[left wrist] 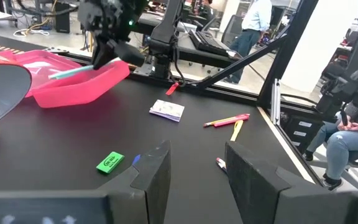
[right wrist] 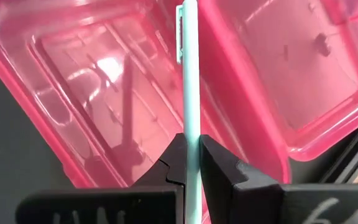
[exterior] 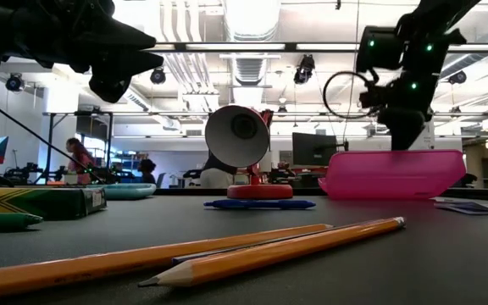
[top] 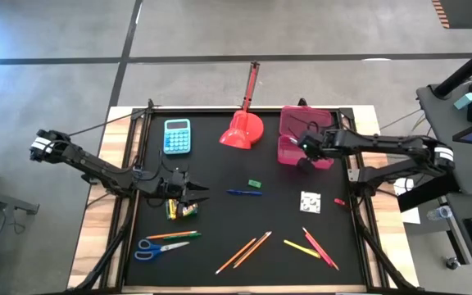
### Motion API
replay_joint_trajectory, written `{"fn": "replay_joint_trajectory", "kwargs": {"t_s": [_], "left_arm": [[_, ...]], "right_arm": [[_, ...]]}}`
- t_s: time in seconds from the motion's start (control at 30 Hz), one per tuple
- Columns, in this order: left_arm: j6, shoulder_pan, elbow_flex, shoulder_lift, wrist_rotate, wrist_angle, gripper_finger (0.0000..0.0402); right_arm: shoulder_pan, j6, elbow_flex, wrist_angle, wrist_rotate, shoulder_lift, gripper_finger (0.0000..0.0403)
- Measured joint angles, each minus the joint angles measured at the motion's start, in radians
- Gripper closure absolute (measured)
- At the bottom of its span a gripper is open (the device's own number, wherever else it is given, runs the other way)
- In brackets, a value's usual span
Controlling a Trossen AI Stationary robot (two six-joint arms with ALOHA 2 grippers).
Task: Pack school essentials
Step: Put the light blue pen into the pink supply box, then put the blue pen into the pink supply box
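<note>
Over the open pink case point(right wrist: 92, 106) at the table's far right, the right gripper point(right wrist: 191, 158) has its fingers clamped on a pale mint-green pen point(right wrist: 189, 81), a slim smooth stick with a clip near its far end; its long axis runs straight out from the fingertips, pointing down into the case's see-through tray. From the left wrist view that pen point(left wrist: 73, 71) slants low across the case's point(left wrist: 73, 87) rim, its held end lost inside the dark gripper point(left wrist: 107, 50). From above the pen itself can't be made out, only the right gripper point(top: 308, 146) above the case point(top: 301, 135). Out on the black mat lie a blue pen point(top: 244, 192), a small green piece point(top: 255, 183), the white speckled square point(top: 310, 201), orange pencils point(top: 244, 251), a yellow pencil point(top: 301, 248), a red pencil point(top: 321, 248) and blue-handled scissors point(top: 158, 248). The left gripper point(top: 193, 193) hangs by the crayon box point(top: 182, 211), fingers apart and empty; the box is partly hidden under it.
</note>
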Motion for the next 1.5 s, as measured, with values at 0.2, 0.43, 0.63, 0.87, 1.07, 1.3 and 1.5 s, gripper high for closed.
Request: {"fn": "replay_joint_trajectory", "kwargs": {"t_s": [0.2,0.43,0.63,0.87,1.07,1.3,1.5], "left_arm": [[0.000,0.000,0.000,0.000,0.000,-0.001,0.0268],[0.000,0.000,0.000,0.000,0.000,-0.001,0.0268],[0.000,0.000,0.000,0.000,0.000,-0.001,0.0268],[0.000,0.000,-0.001,0.000,0.000,-0.001,0.0268],[0.000,0.000,-0.001,0.000,0.000,-0.002,0.0268],[0.000,0.000,-0.001,0.000,0.000,-0.002,0.0268],[0.000,0.000,-0.002,0.000,0.000,-0.001,0.0268]], "right_arm": [[0.000,0.000,-0.008,0.005,-0.001,0.061,0.0385],[0.001,-0.009,-0.011,0.013,-0.004,0.090,0.0385],[0.001,-0.005,-0.014,0.018,-0.005,0.092,0.0371],[0.001,0.005,-0.014,0.020,-0.005,0.092,0.0322],[0.001,0.007,0.000,0.005,0.007,0.091,0.0284],[0.001,0.000,0.112,-0.041,0.133,0.081,0.0270],[0.047,0.008,0.199,0.021,0.109,0.078,0.0282]]}}
